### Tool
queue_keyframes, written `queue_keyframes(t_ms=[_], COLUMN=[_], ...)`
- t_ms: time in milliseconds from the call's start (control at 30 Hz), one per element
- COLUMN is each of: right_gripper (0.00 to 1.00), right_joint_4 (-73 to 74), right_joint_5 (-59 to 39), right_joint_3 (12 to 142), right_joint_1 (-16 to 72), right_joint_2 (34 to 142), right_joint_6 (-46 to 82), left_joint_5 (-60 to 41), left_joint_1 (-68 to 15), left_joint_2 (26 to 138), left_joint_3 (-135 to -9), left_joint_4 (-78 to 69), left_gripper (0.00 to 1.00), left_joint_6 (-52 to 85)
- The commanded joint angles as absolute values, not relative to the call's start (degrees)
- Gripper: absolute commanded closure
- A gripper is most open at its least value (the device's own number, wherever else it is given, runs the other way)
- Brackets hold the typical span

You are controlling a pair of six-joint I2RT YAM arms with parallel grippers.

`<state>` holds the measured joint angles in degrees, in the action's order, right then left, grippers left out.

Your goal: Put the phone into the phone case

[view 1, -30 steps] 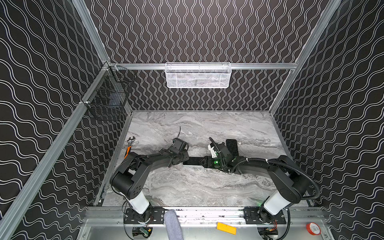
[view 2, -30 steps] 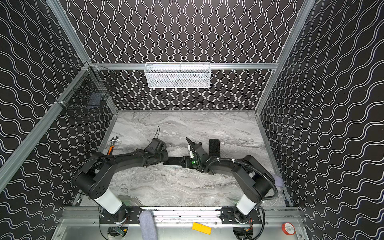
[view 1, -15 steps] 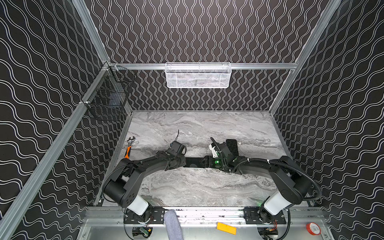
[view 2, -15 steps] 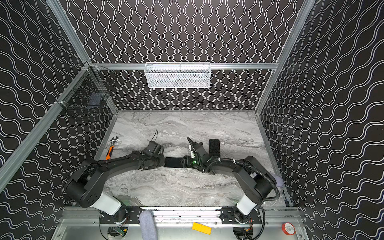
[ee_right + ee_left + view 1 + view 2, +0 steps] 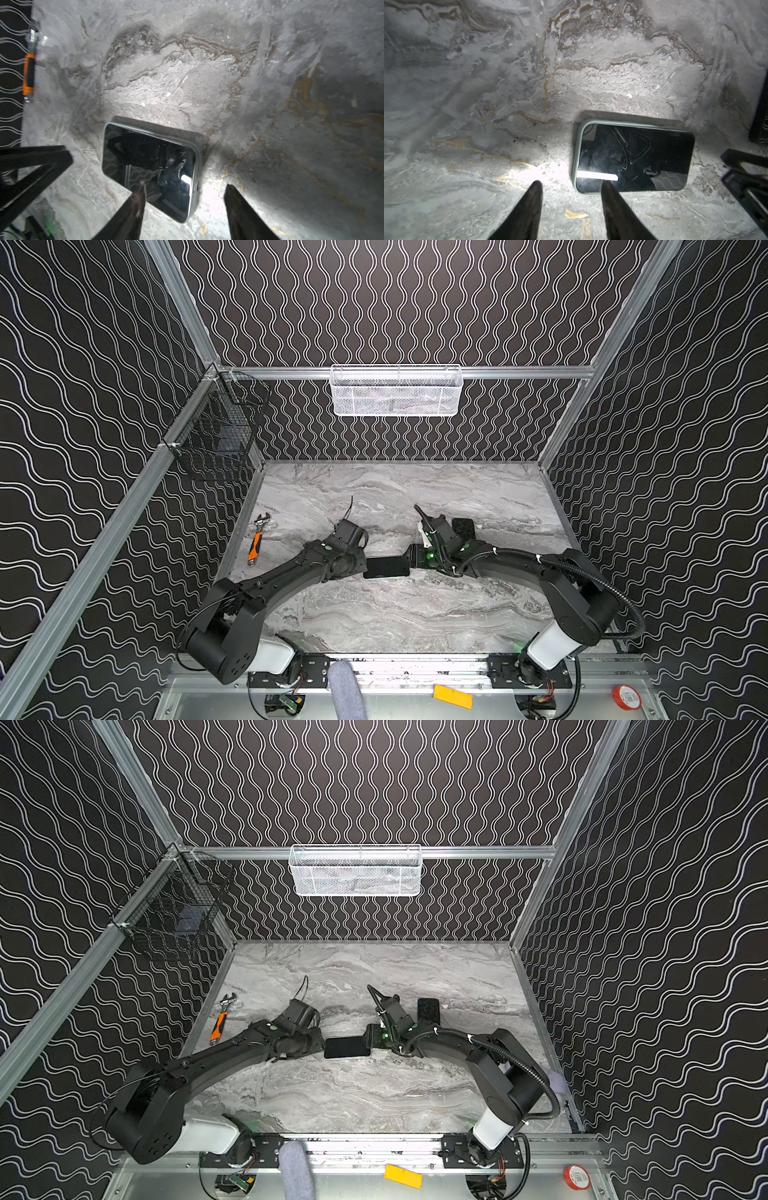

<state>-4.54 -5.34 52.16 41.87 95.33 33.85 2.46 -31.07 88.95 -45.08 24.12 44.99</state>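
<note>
Marble table [image 5: 395,614] sits between black walls [image 5: 415,302] with white wavy lines. On it the phone [image 5: 386,567] lies flat; left gripper [image 5: 570,182] and right gripper [image 5: 185,185] stand wide, holding nothing.

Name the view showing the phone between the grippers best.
Left wrist view: the black glossy phone with a grey-green rim lies nearly whole and large. In the right wrist view a finger crosses the lower long edge; both top views show a small dark slab.
</note>
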Motion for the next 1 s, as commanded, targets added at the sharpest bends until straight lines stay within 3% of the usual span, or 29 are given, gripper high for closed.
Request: queue_keyframes(t_ms=[0,367,967], right_gripper=[0.39,0.47,0.57], right_joint_4=[-11.89,-24.34,-28.41], right_joint_5=[-1.04,7.92,10.18], right_joint_3=[55.1,67.37,68.29], right_joint_1=[42.66,46.87,49.39], right_joint_2=[96.6,105.56,106.42], right_joint_6=[32.25,30.5,31.02], left_joint_5=[0.93,-3.14,-4.57], left_joint_1=[-30.22,-28.75,-28.6], left_joint_2=[89.19,92.01,93.21], left_joint_3=[-44.71,-42.13,-42.34], left_joint_4=[21.41,13.37,12.29], left_gripper=[0.47,0.45,0.43], left_joint_6=[44.48,46.32,45.7])
